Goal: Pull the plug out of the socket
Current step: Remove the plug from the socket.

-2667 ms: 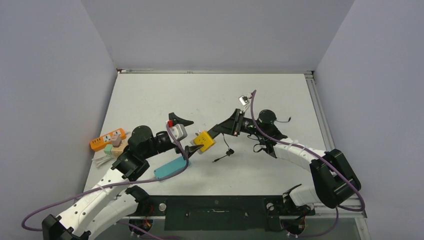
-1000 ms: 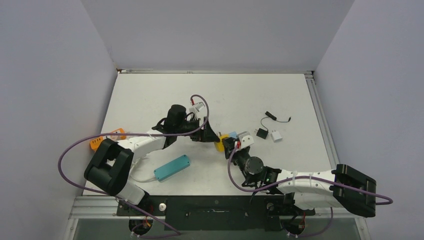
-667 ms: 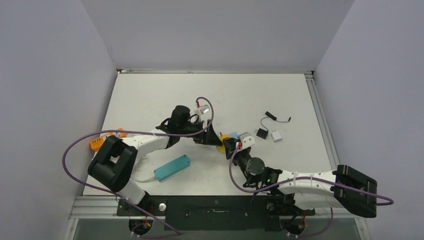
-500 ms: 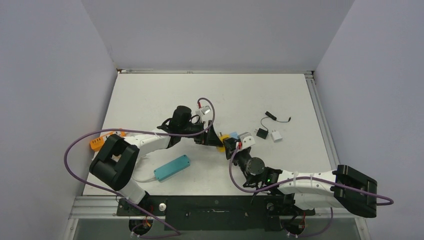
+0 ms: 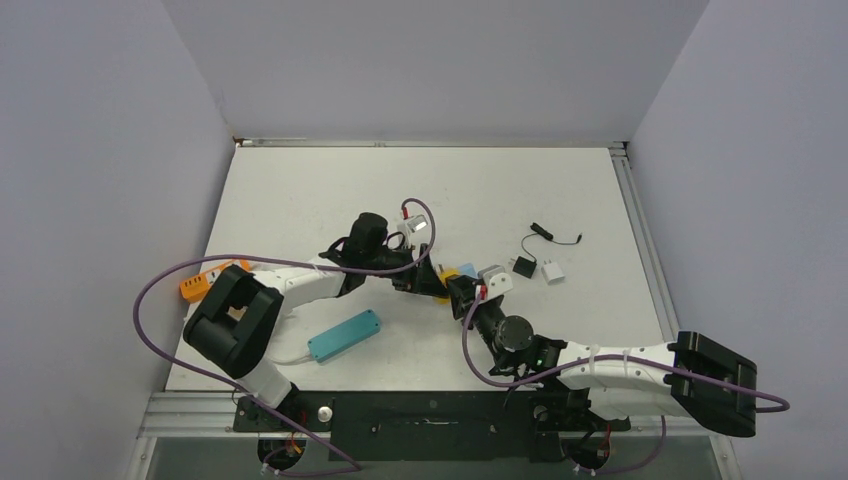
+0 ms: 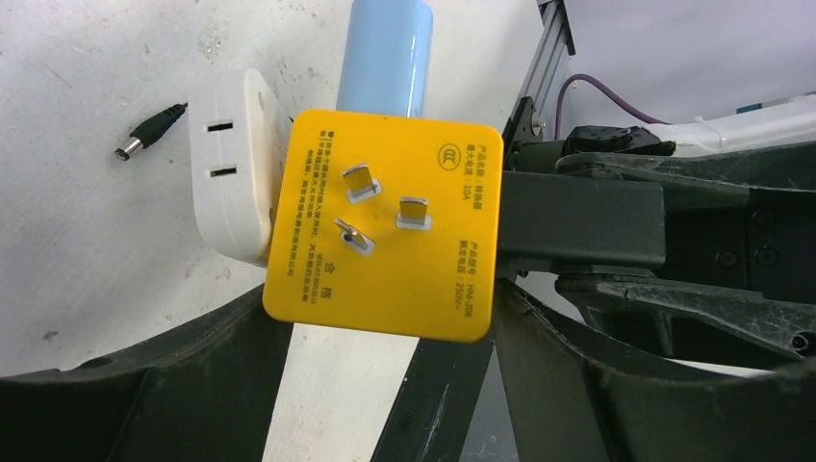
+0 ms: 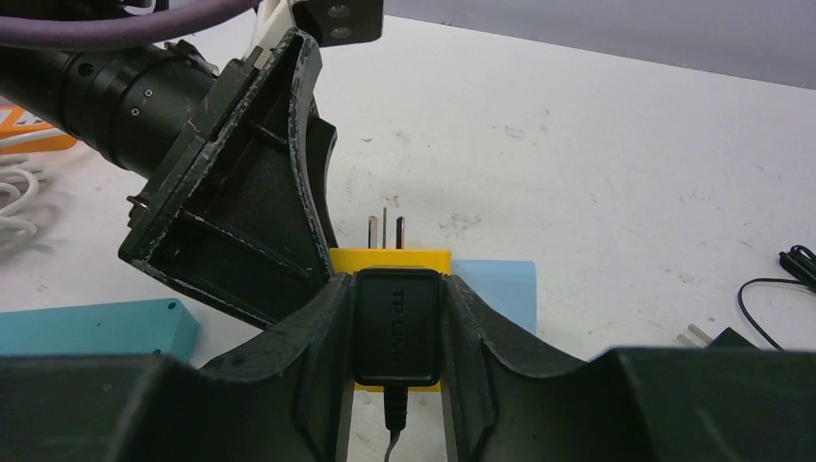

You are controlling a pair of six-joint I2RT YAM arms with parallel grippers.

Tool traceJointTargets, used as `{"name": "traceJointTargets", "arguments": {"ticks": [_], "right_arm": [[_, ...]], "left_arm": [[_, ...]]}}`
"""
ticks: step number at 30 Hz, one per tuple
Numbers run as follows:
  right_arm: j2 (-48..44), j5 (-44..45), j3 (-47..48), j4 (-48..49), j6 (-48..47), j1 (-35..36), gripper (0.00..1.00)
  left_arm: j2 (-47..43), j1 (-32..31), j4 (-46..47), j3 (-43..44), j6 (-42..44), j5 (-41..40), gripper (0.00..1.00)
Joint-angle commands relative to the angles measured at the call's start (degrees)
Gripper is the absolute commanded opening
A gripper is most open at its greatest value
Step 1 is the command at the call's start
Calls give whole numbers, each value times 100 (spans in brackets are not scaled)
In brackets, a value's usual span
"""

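A yellow socket block [image 6: 385, 221] with three prongs on its face hangs just above the table at the middle [image 5: 449, 272]. A black plug [image 7: 396, 322] with a thin cable sits in a side face. My right gripper [image 7: 396, 281] is shut on that plug, one finger on each side. My left gripper [image 6: 385, 308] comes from the left, and its fingers press the socket's two lower corners. Behind the socket are a light blue piece [image 6: 385, 53] and a white adapter [image 6: 231, 178].
A teal box [image 5: 344, 335] lies near the front left. An orange power strip [image 5: 195, 285] rests by the left wall. A black charger [image 5: 523, 266], a white charger [image 5: 552, 270] and a thin black cable [image 5: 545, 232] lie to the right.
My left gripper has slid right up to the yellow socket, and its jaws have narrowed onto it. The right gripper has kept its hold on the plug in place.
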Motion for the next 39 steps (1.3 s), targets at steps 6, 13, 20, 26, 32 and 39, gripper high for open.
{"name": "traceJointTargets", "arguments": {"ticks": [6, 13, 20, 26, 32, 39], "right_arm": [[-220, -85, 11, 680, 10, 28, 5], [-195, -100, 21, 665, 28, 27, 5], [-159, -70, 60, 574, 109, -21, 5], [-203, -558, 129, 175, 587, -560, 5], [-101, -1155, 187, -97, 1075, -1192, 5], [26, -1271, 229, -50, 1008, -1178, 5]], "left_arm": [[184, -48, 395, 210, -88, 237, 53], [184, -48, 470, 216, -89, 319, 21], [105, -39, 330, 248, 120, 222, 0], [-96, -39, -201, 323, 566, -220, 0], [-214, -65, -670, 436, 978, -572, 0], [-221, -74, -726, 454, 988, -613, 0]]}}
